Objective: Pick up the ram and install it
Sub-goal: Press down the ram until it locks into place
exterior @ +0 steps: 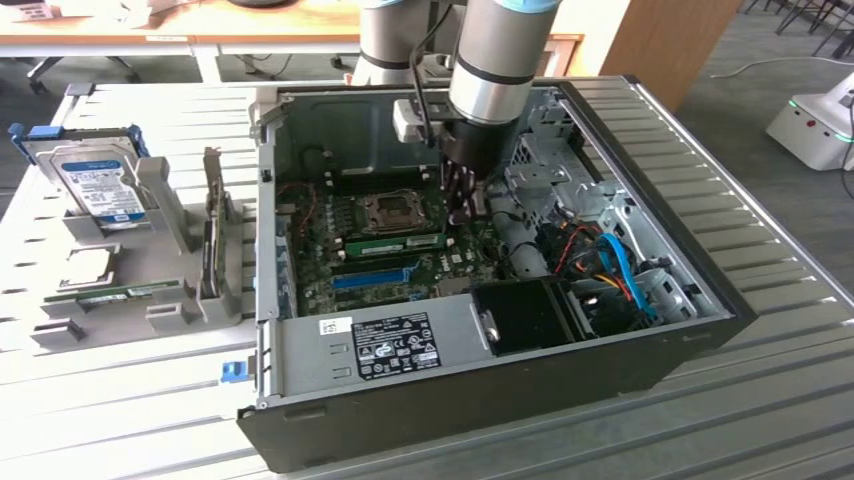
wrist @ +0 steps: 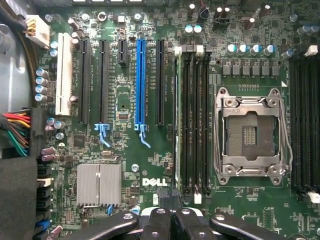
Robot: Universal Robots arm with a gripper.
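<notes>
The black two-fingered gripper (wrist: pixel 173 207) on the grey robot arm (exterior: pixel 501 60) hangs inside the open black computer case (exterior: pixel 467 410). Its fingers are pressed together with no gap, over one end of the memory slots beside the empty silver CPU socket (wrist: pixel 248 132). The ram (wrist: pixel 176 120), a long thin green circuit-board stick, stands on edge in the slot of that bank farthest from the socket, lined up along the slot's whole length. I cannot tell whether the fingertips touch its end. In the exterior view the ram (exterior: pixel 398 243) lies just beside the socket (exterior: pixel 394 210), with the gripper (exterior: pixel 461 205) at one end of it. On the ram's far side from the socket runs a long blue expansion slot (wrist: pixel 140 82). Well apart from the socket, outside the case, a boxy silver hard drive with a blue label (exterior: pixel 100 185) stands in a grey rack (exterior: pixel 160 195)
</notes>
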